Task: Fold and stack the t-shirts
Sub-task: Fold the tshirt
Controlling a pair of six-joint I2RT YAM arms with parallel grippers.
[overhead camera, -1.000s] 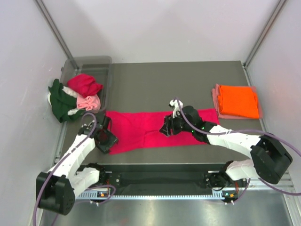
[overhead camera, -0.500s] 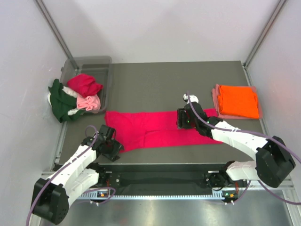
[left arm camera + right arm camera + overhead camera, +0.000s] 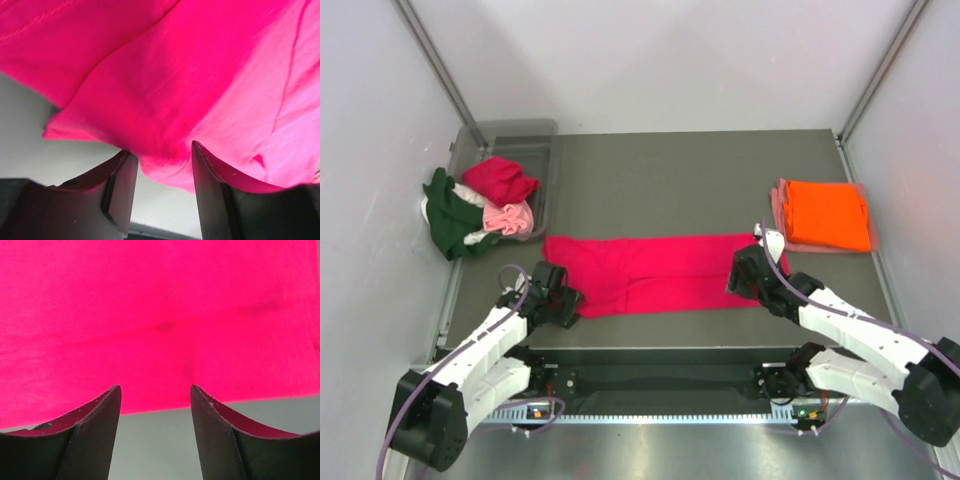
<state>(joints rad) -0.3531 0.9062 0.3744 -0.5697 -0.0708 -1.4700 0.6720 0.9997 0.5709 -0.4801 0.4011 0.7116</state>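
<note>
A crimson red t-shirt [image 3: 655, 272], folded into a long strip, lies flat across the middle of the table. My left gripper [image 3: 572, 300] is open at the strip's near left corner; in the left wrist view the cloth edge [image 3: 165, 165] sags between its fingers [image 3: 120, 185]. My right gripper [image 3: 738, 280] is open over the strip's right end; its wrist view shows the fingertips [image 3: 107, 400] astride the near edge of the shirt [image 3: 160, 325]. A folded orange t-shirt [image 3: 828, 213] lies on a folded salmon pink one [image 3: 781, 215] at the right.
A clear grey plastic bin [image 3: 510, 127] stands at the back left, holding a crumpled red shirt [image 3: 500, 180] and a pale pink one [image 3: 510, 217]. A dark green shirt [image 3: 445, 222] and a cream one [image 3: 470, 196] hang over its left side. White walls close in the table.
My right gripper moved from the middle of the crimson strip to its right end. My left gripper shifted to the strip's near left corner. The strip now lies straighter.
</note>
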